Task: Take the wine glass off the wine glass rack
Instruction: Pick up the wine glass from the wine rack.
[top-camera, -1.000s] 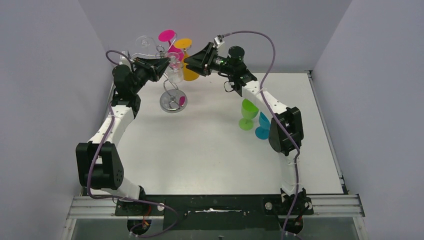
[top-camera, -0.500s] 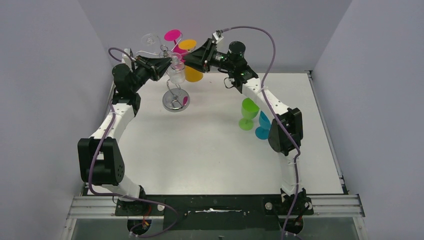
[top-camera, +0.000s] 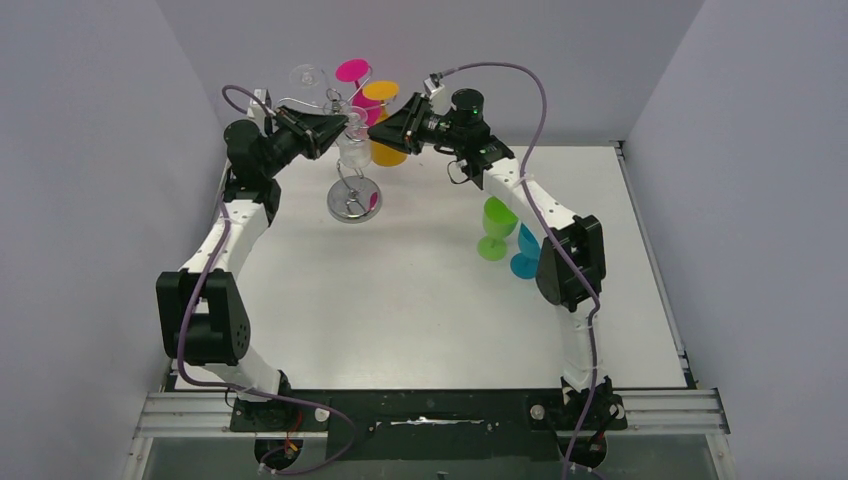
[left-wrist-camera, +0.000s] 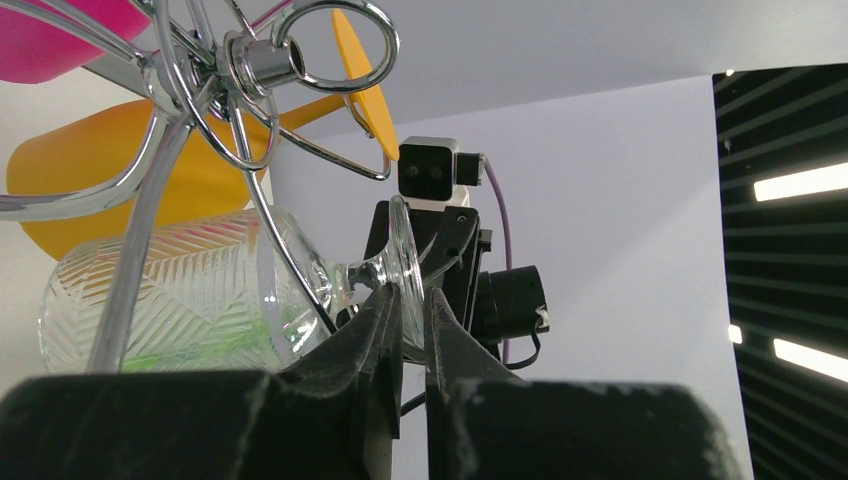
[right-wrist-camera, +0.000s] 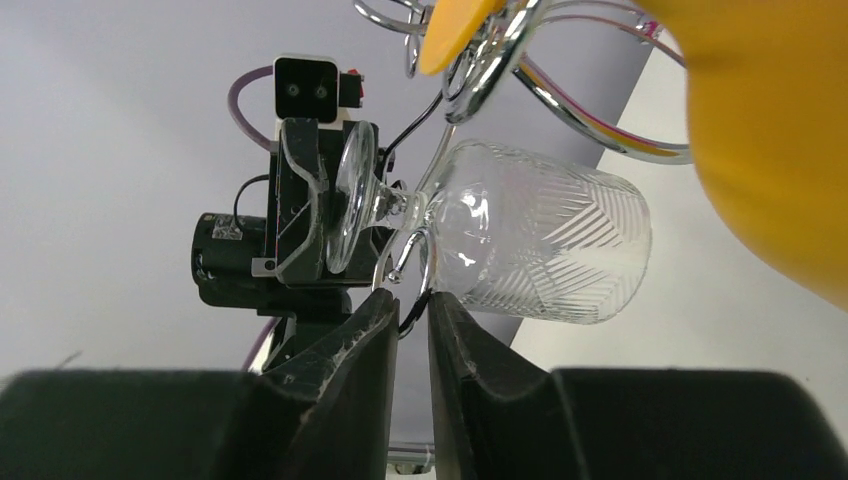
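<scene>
Your left gripper (left-wrist-camera: 405, 335) has its jaws drawn in to a narrow slit, clamped on the foot of the wine glass (left-wrist-camera: 200, 290). The thin clear foot (left-wrist-camera: 400, 260) runs edge-on straight down between the two fingers.

Your right gripper (right-wrist-camera: 410, 320) also has its jaws almost together. A chrome loop of the wine glass rack (left-wrist-camera: 255, 65) dips into the gap at their tips, but whether they actually pinch that wire cannot be told from here.

The wine glass is clear, with a cut herringbone pattern on its bowl (right-wrist-camera: 540, 240). It hangs from the scroll arms at the top of the rack, between your two grippers. In the overhead view its long axis runs close to upright: foot up among the curls, open mouth down toward the rack's round base (top-camera: 353, 203). The stem lies in the wire, with the foot on your left gripper's side of it.

An orange glass (right-wrist-camera: 770, 130) hangs on the rack just beside the clear bowl, on the side nearer your right arm. A pink glass (top-camera: 352, 70) shows its foot at the far top of the rack. The foot of another clear glass (top-camera: 305, 77) sits at the rack's top on the left-arm side.

Well apart from the rack, on the right-arm side, a green glass (top-camera: 495, 228) and a blue glass (top-camera: 522, 258) stand upright just beside each other on the table (top-camera: 400, 300).
</scene>
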